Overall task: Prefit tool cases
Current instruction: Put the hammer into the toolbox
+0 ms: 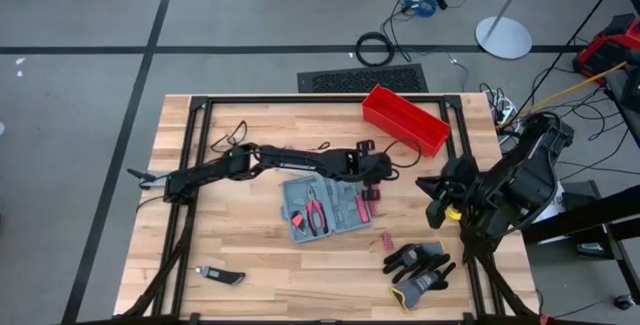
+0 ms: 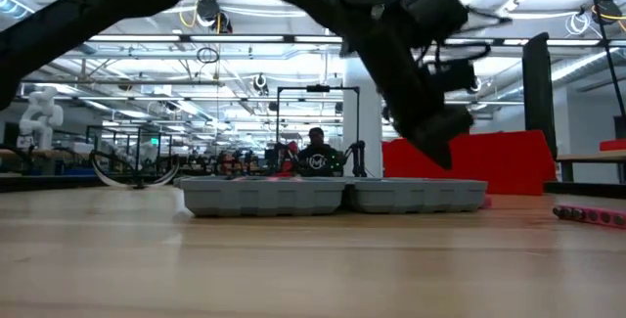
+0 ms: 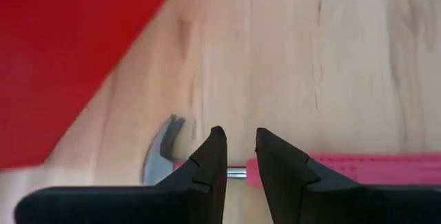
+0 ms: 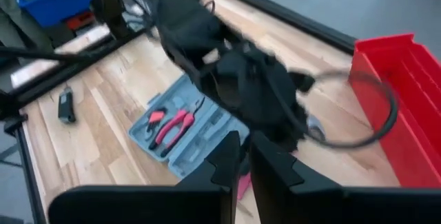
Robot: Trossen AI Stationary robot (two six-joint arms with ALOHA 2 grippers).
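The grey-blue tool case (image 1: 320,205) lies open and flat on the wooden table, with red-handled pliers (image 1: 316,211) in its slots. It also shows in the low view (image 2: 333,196) and the right wrist view (image 4: 182,131). Just right of the case lies a pink-handled hammer (image 3: 358,167), its metal head (image 3: 162,156) toward the red bin. My left gripper (image 3: 241,141) hovers over the hammer's neck, pointing slantwise down, its fingers a narrow gap apart with nothing between them. It stands above case height in the low view (image 2: 440,152). My right gripper (image 4: 244,148) waits raised at the table's right side (image 1: 437,197), shut and empty.
A red open bin (image 1: 405,120) stands at the far right, close beyond the left gripper. Black-and-grey gloves (image 1: 420,268) and a small pink tool (image 1: 387,242) lie near the front right. A utility knife (image 1: 222,276) lies at the front left. Black frame rails run along the table's sides.
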